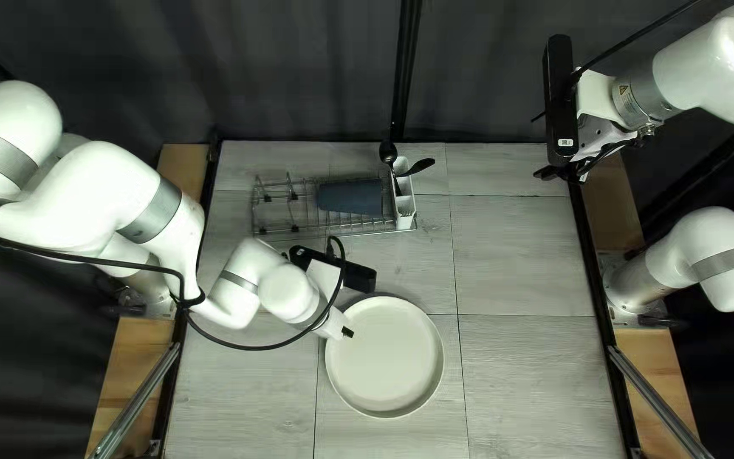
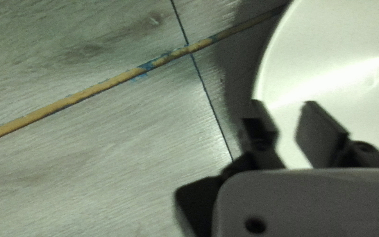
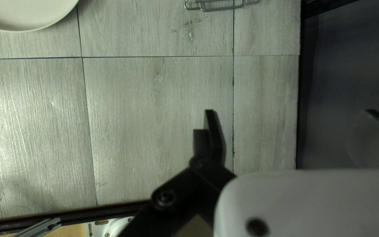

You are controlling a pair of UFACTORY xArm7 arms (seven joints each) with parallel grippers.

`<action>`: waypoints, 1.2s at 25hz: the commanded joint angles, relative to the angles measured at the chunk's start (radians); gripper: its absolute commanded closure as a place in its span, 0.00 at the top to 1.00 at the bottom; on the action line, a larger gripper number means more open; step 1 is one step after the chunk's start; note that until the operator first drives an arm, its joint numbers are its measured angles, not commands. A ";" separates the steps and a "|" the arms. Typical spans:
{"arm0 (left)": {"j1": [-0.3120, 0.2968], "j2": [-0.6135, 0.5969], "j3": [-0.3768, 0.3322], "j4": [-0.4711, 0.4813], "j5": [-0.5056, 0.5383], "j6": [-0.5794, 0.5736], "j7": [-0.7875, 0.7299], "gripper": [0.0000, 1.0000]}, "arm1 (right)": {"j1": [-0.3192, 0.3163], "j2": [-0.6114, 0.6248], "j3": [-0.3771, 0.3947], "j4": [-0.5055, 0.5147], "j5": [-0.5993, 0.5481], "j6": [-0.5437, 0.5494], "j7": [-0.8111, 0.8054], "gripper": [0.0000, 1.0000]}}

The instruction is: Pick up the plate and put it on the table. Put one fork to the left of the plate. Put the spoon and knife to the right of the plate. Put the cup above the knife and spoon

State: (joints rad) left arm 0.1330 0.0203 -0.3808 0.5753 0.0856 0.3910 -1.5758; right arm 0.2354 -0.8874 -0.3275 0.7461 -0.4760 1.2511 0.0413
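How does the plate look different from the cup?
The plate is pale, while the cup is dark blue-gray. The plate is wide, round and shallow; the cup is narrower and deeper. The plate faces up, outside the rack; the cup lies sideways in it.

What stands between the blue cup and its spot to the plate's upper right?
In the top left view, the white cutlery holder stands just right of the cup, with the rack's rim below; lifting should clear both.
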 commanded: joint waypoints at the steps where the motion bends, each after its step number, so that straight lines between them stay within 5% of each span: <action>1: -0.012 -0.152 0.051 -0.006 -0.120 0.195 0.134 1.00 | 0.000 0.000 0.000 0.000 0.000 0.000 0.000 1.00; 6: -0.015 -0.341 0.097 0.110 -0.116 0.595 0.192 1.00 | 0.000 0.000 0.000 0.000 0.000 0.000 0.000 1.00; 17: -0.014 -0.358 0.112 0.103 -0.133 0.606 0.209 1.00 | 0.000 0.000 0.000 0.000 0.000 0.000 0.000 1.00; 25: -0.077 -0.717 0.292 0.161 0.026 1.164 0.753 1.00 | 0.000 0.000 0.000 0.000 0.000 0.000 0.000 1.00; 30: -0.077 -0.717 0.292 0.161 0.026 1.164 0.753 1.00 | 0.000 0.000 0.000 0.000 0.000 0.000 0.000 1.00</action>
State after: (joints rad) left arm 0.0602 -0.6857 -0.0933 0.7354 0.1055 1.5424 -0.8346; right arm 0.2354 -0.8874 -0.3275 0.7461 -0.4760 1.2511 0.0413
